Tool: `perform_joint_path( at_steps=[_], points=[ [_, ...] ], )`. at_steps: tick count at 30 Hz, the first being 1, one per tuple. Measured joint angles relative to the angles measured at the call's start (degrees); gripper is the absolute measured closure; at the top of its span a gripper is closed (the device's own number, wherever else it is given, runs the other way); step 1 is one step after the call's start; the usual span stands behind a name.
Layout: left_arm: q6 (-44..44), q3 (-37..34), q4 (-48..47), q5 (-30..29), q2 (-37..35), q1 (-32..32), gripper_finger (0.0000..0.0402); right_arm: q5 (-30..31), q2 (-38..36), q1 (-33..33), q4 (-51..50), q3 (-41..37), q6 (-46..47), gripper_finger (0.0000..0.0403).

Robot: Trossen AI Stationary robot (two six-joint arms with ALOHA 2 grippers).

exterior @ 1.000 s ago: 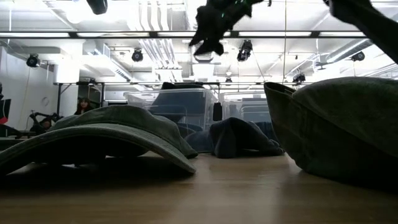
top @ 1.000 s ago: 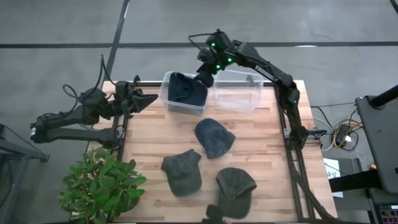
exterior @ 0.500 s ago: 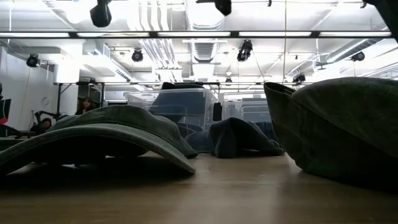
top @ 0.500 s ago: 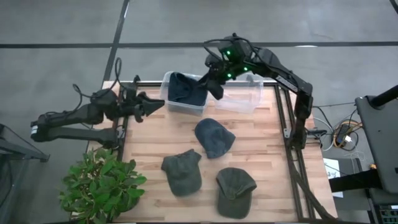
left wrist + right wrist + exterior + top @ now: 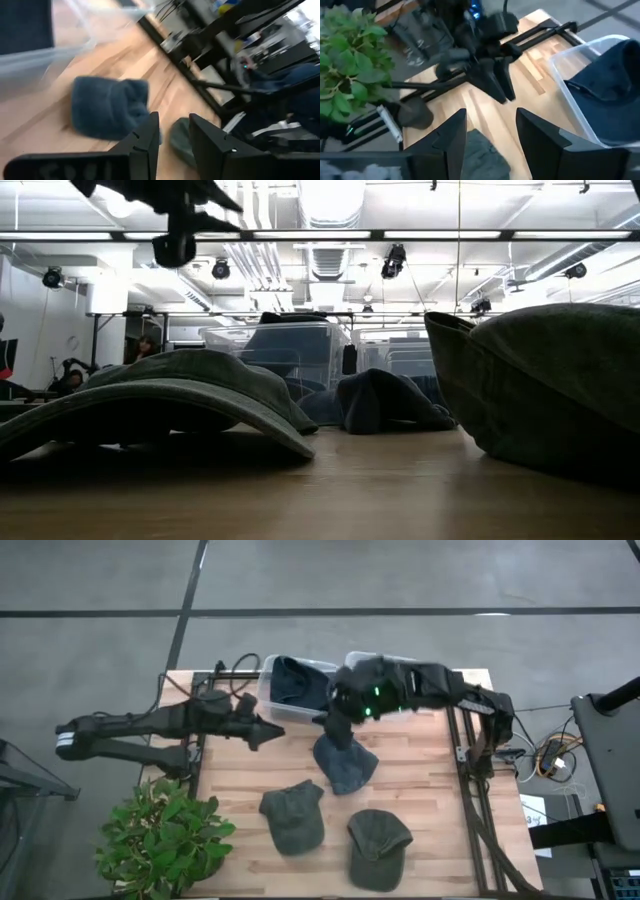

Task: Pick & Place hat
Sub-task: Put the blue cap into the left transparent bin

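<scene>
Hats: you have four; three on table (image 5: 420,790), one dark hat (image 5: 290,683) in left bin (image 5: 268,690).
Bins: two.
Right gripper (image 5: 338,730): fingers apart, empty, now above blue hat (image 5: 345,762).
Left gripper (image 5: 272,732): fingers slightly apart, empty, moved inward.

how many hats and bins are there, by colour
blue hats: 2, one in the left bin, one on the table
green hats: 2
clear bins: 2
total: 6 things
</scene>
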Motion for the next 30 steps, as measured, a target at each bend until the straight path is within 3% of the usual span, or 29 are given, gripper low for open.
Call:
perform_joint_path(
  at_steps=[6, 9, 17, 23, 30],
  points=[
    [1.1, 0.0, -0.4, -1.2, 5.4, 0.0, 0.0303, 18.8, 0.0, 10.9, 3.0, -1.2, 3.4, 0.0229],
    [1.2, 0.0, -0.3, -3.7, 7.5, 0.0, 0.0303, 24.7, 0.0, 15.2, 5.9, -2.7, 3.3, 0.0232],
    [-0.9, 0.0, -1.3, -4.6, 12.6, 0.0, 0.0303, 31.3, -1.4, 20.6, 5.8, -11.6, 7.0, 0.0245],
    [-4.1, -0.1, -0.3, -6.0, 19.7, 0.0, 0.0303, 31.4, -4.8, 21.2, 6.5, -18.6, 7.0, 0.0253],
    [-4.0, -0.1, 7.7, -7.7, 29.5, 0.5, 0.0303, 31.4, -9.5, 21.5, 11.9, -25.3, 5.8, 0.0261]
  ],
)
